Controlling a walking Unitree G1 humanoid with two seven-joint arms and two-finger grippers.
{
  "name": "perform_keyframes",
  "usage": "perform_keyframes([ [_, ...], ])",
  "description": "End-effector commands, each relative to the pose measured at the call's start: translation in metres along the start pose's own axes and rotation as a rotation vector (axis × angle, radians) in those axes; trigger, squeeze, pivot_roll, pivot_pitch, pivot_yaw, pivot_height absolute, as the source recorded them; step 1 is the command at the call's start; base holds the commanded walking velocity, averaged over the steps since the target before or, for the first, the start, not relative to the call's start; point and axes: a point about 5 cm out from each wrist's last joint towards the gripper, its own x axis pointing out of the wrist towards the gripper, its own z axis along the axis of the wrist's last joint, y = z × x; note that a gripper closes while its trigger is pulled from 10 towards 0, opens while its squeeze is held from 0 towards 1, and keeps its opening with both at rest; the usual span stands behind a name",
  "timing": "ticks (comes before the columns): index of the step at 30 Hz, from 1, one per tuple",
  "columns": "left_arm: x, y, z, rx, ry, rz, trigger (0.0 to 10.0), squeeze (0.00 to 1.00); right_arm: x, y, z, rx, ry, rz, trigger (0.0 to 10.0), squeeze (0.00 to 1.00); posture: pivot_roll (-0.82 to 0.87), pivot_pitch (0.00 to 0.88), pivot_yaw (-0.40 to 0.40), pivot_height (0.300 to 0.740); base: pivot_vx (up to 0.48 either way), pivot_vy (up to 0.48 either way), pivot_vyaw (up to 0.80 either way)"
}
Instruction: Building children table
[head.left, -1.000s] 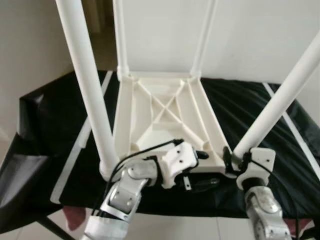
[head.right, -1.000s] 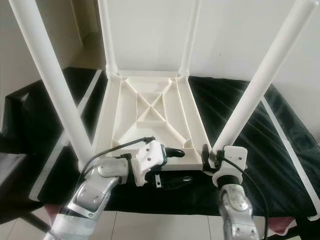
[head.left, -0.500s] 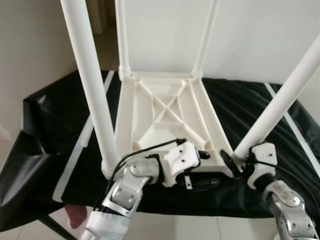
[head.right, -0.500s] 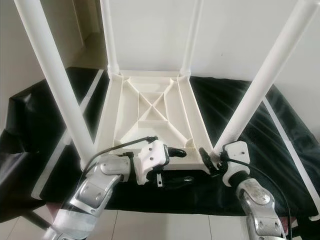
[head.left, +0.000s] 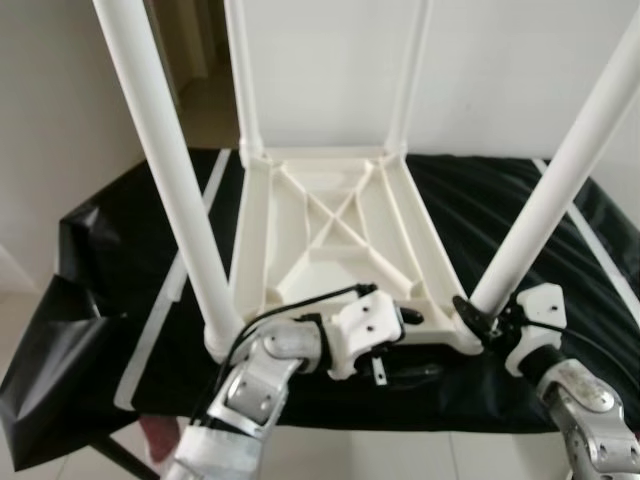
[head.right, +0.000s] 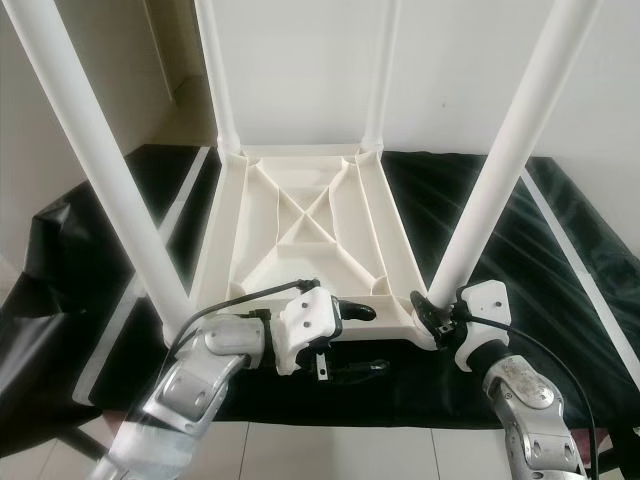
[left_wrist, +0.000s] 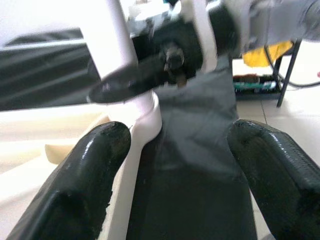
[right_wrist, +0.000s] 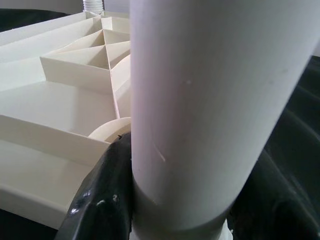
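I see the upturned white plastic children's table (head.left: 330, 240) on the black-draped counter (head.left: 110, 260). My right tool (head.right: 432, 312) grips its near-right white leg (head.left: 555, 190); my left tool (head.right: 350, 340), fingers spread, straddles the near edge.

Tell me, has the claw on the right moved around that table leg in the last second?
Yes. The right claw swung outward to the robot's right around the near right leg; its wrist, once straight below the leg's base, now sits beside it.
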Motion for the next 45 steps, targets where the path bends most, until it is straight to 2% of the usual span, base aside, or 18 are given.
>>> perform_keyframes([
  [1, 0.0, 0.011, -0.003, 0.023, 0.037, 0.144, 10.0, 0.0, -0.003, 0.003, -0.014, 0.034, 0.066, -0.012, 10.0, 0.0, -0.03, 0.0, 0.001, 0.74, 0.0, 0.0, 0.0],
  [3, -0.002, 0.009, -0.001, 0.008, 0.02, 0.138, 10.0, 0.0, 0.001, 0.004, -0.014, 0.072, 0.068, -0.048, 10.0, 0.0, -0.03, 0.0, -0.001, 0.74, 0.0, 0.0, 0.0],
  [6, -0.004, 0.004, -0.002, 0.006, 0.02, 0.132, 10.0, 0.0, 0.002, 0.006, -0.015, 0.078, 0.081, -0.098, 10.0, 0.0, -0.02, 0.0, -0.002, 0.74, 0.0, 0.0, 0.0],
  [11, -0.003, -0.004, -0.003, -0.023, 0.019, 0.136, 10.0, 0.0, 0.011, 0.014, -0.017, 0.087, 0.107, -0.268, 10.0, 0.0, -0.01, 0.0, -0.02, 0.74, 0.0, 0.0, 0.0],
  [13, -0.004, -0.003, -0.003, -0.023, 0.02, 0.143, 10.0, 0.0, 0.011, 0.019, -0.02, 0.14, 0.123, -0.377, 10.0, 0.0, -0.01, 0.0, -0.022, 0.74, 0.0, 0.0, 0.0],
  [16, -0.003, -0.001, -0.003, -0.022, 0.02, 0.147, 10.0, 0.0, 0.012, 0.021, -0.02, 0.156, 0.124, -0.423, 10.0, 0.0, -0.02, 0.0, -0.016, 0.74, 0.0, 0.0, 0.0],
  [18, -0.002, 0.004, -0.001, -0.01, 0.013, 0.148, 10.0, 0.0, 0.015, 0.036, -0.02, 0.217, 0.115, -0.545, 10.0, 0.0, -0.02, 0.0, -0.011, 0.74, 0.0, 0.0, 0.0],
  [20, -0.001, 0.005, -0.001, -0.004, 0.014, 0.147, 10.0, 0.0, 0.015, 0.038, -0.019, 0.231, 0.115, -0.573, 10.0, 0.0, -0.02, 0.0, -0.011, 0.74, 0.0, 0.0, 0.0],
  [21, -0.001, 0.008, 0.0, 0.002, 0.011, 0.151, 10.0, 0.0, 0.017, 0.046, -0.02, 0.263, 0.126, -0.658, 10.0, 0.0, -0.02, 0.0, -0.01, 0.74, 0.0, 0.0, 0.0],
  [25, -0.002, 0.011, 0.0, 0.005, 0.009, 0.163, 10.0, 0.0, 0.019, 0.055, -0.022, 0.313, 0.152, -0.745, 10.0, 0.0, -0.03, 0.0, -0.01, 0.74, 0.0, 0.0, 0.0],
  [28, -0.002, 0.012, 0.001, 0.004, 0.008, 0.167, 10.0, 0.0, 0.02, 0.057, -0.022, 0.327, 0.158, -0.765, 10.0, 0.0, -0.03, 0.0, -0.01, 0.74, 0.0, 0.0, 0.0],
  [29, -0.001, 0.012, 0.001, -0.002, 0.004, 0.171, 10.0, 0.0, 0.031, 0.069, -0.015, 0.411, 0.115, -0.685, 10.0, 0.0, -0.03, 0.0, -0.005, 0.74, 0.0, 0.0, 0.0],
  [30, 0.0, 0.012, 0.001, -0.004, 0.003, 0.171, 10.0, 0.0, 0.035, 0.072, -0.012, 0.435, 0.096, -0.648, 10.0, 0.0, -0.03, 0.0, -0.005, 0.74, 0.0, 0.0, 0.0],
  [31, 0.001, 0.011, 0.001, -0.004, 0.001, 0.17, 10.0, 0.0, 0.037, 0.071, -0.006, 0.415, 0.063, -0.625, 10.0, 0.0, -0.04, 0.0, -0.001, 0.74, 0.0, 0.0, 0.0],
  [36, 0.004, 0.012, 0.003, 0.002, -0.008, 0.161, 10.0, 0.0, 0.037, 0.057, -0.003, 0.364, 0.052, -0.64, 10.0, 0.0, -0.04, 0.0, -0.01, 0.74, 0.0, 0.0, 0.0],
  [37, 0.004, 0.015, 0.004, 0.004, -0.01, 0.166, 10.0, 0.0, 0.037, 0.055, -0.002, 0.34, 0.05, -0.642, 10.0, 0.71, -0.04, 0.0, -0.007, 0.74, 0.0, 0.0, 0.0],
  [38, 0.004, 0.017, 0.004, 0.005, -0.009, 0.172, 10.0, 0.0, 0.037, 0.054, 0.0, 0.335, 0.04, -0.633, 10.0, 1.0, -0.04, 0.0, -0.007, 0.74, 0.0, 0.0, 0.0],
  [45, 0.005, 0.018, 0.004, 0.009, -0.013, 0.172, 10.0, 0.0, 0.036, 0.045, 0.006, 0.321, -0.014, -0.591, 10.0, 1.0, -0.04, 0.0, -0.002, 0.74, 0.0, 0.0, 0.0],
])
